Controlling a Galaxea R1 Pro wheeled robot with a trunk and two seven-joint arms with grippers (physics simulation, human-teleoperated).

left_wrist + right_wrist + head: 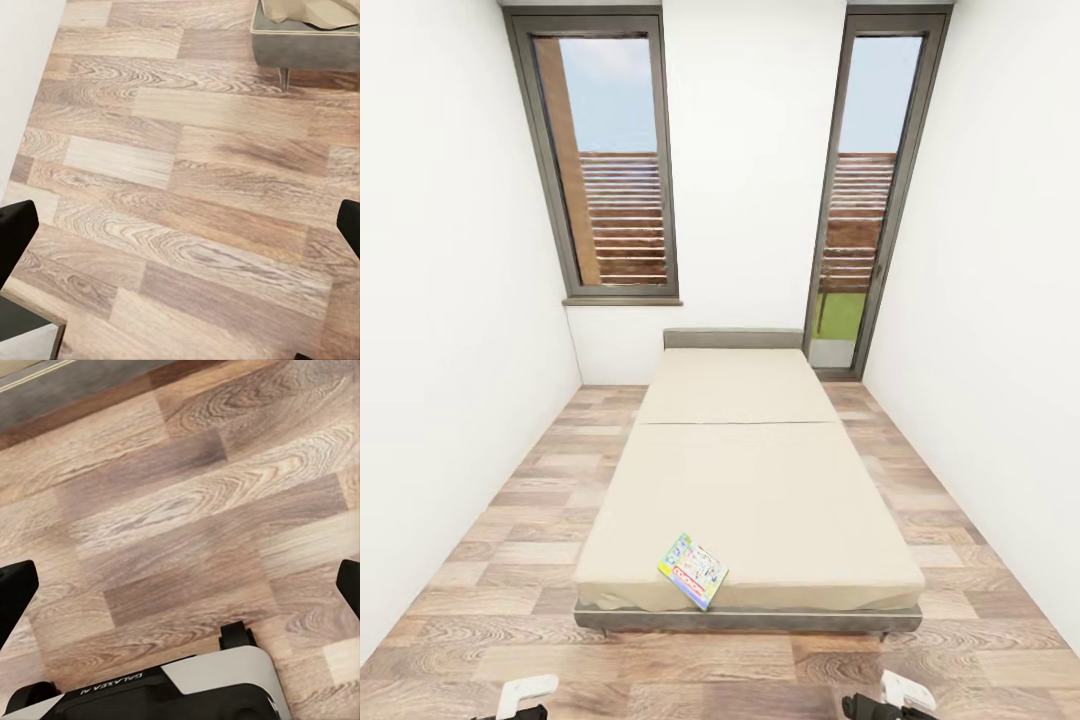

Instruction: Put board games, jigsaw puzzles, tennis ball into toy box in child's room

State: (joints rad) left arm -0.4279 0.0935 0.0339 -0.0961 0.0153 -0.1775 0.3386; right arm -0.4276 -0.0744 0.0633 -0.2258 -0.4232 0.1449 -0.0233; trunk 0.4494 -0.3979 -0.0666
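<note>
Wood-plank flooring (690, 665) spreads beneath both arms. Ahead, against the far white wall, stands the low cream bed (760, 480) on its grey frame. One flat colourful board game (693, 570) lies tilted at its near edge. Left gripper (180, 225) and right gripper (180, 585) hang spread wide over bare planks, holding nothing.

1 board game (693, 570) lies on the bed (760, 480) near its foot edge, left of centre.
</note>
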